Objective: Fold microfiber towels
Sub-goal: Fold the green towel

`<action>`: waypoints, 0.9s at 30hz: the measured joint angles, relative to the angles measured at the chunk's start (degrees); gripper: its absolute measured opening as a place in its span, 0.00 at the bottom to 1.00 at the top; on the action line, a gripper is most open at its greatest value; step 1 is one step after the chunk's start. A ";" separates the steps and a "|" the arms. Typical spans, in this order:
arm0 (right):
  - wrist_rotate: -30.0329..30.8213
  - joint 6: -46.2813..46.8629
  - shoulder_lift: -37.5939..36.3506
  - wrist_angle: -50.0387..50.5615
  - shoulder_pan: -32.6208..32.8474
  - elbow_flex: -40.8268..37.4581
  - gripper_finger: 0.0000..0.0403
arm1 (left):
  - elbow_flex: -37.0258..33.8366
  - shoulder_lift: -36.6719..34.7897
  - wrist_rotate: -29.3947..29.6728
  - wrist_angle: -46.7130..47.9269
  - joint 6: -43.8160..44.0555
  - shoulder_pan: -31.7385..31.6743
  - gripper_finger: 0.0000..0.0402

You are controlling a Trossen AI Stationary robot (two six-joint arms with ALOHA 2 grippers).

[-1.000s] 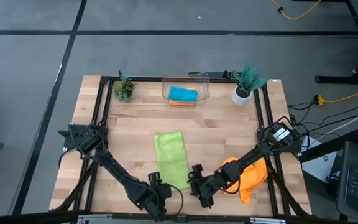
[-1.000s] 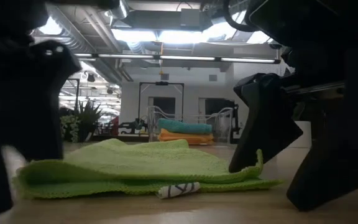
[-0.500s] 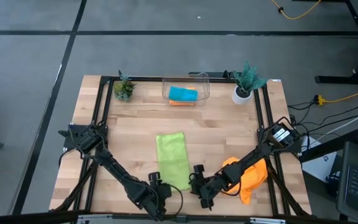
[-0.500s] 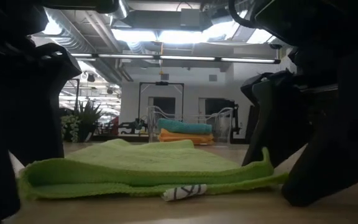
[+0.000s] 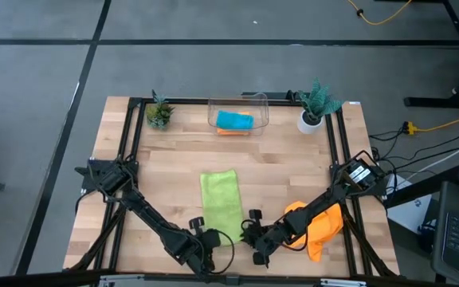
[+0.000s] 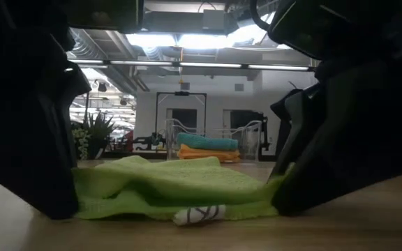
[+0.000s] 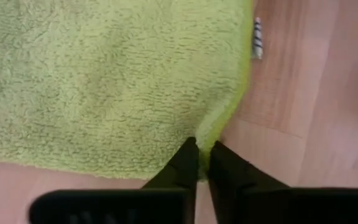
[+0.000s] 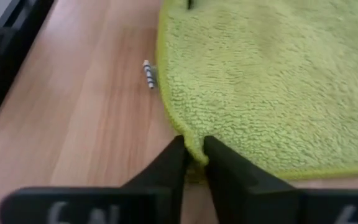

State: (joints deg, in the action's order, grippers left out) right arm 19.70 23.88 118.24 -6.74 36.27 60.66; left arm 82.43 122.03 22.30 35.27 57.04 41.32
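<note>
On the table (image 5: 166,171), both arms' fingers pinch the lime towel's (image 5: 220,195) near corners.

One towel (image 5: 220,202) lies mid-surface (image 5: 174,171), its near edge pinched at one corner by the left gripper (image 5: 210,238) and at the other by the right gripper (image 5: 249,237). A crumpled towel (image 5: 319,226) sits to its right, under the right arm. At the far edge, a bin (image 5: 238,112) holding two stacked towels (image 5: 234,122) stands between two potted plants (image 5: 159,112).
</note>
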 joint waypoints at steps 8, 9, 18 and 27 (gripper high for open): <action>-1.18 9.07 -1.68 3.02 1.23 1.53 0.02 | 4.03 0.37 -5.53 0.12 2.64 0.70 0.00; -2.22 9.90 -1.86 4.28 1.62 2.40 0.02 | 5.26 0.54 -6.56 0.17 2.66 0.83 0.00; -9.49 14.77 -3.15 31.20 5.74 22.76 0.01 | 21.97 0.37 -11.90 0.83 2.95 2.69 0.00; -2.53 9.00 -3.37 44.02 5.11 32.78 0.00 | 27.23 0.18 -9.62 16.28 4.65 3.74 0.00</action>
State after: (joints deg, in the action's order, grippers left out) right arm 17.17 32.88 114.87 37.28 41.38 93.45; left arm 109.67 122.21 12.68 51.56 61.69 45.06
